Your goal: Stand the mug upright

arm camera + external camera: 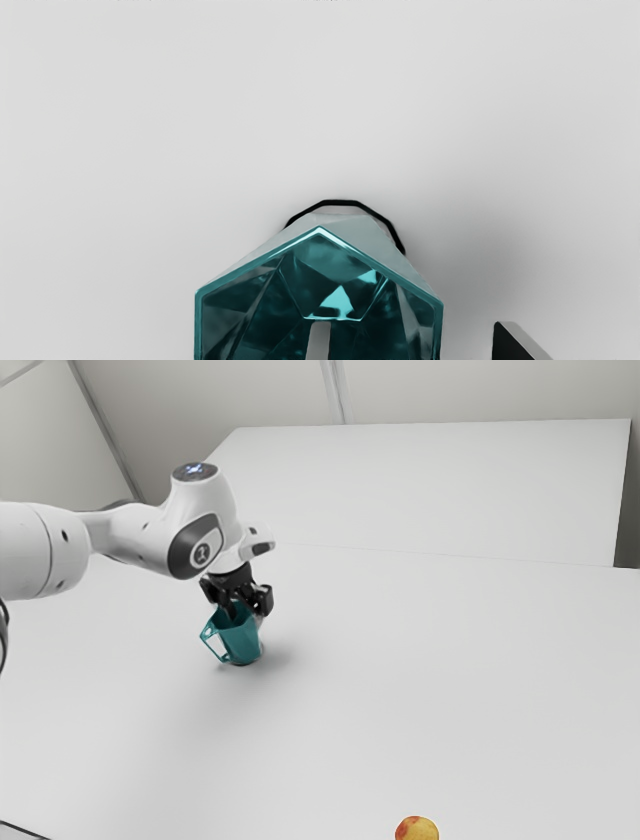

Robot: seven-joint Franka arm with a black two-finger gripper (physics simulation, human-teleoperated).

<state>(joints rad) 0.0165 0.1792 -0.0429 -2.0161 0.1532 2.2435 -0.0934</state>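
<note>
While the teal mug (243,645) has one finger (318,344) inside | other finger (517,347) outside | jaws well parted, gripping nothing

Plain whitish table (420,680), a round yellow-and-red fruit (417,830) lying on it.

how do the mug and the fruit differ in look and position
The mug is teal; the fruit is yellow with red patches.
The mug is faceted and hollow, with a handle; the fruit is rounded.
The mug has one finger of the gripper inside its mouth; the fruit lies well away from the gripper.
</note>
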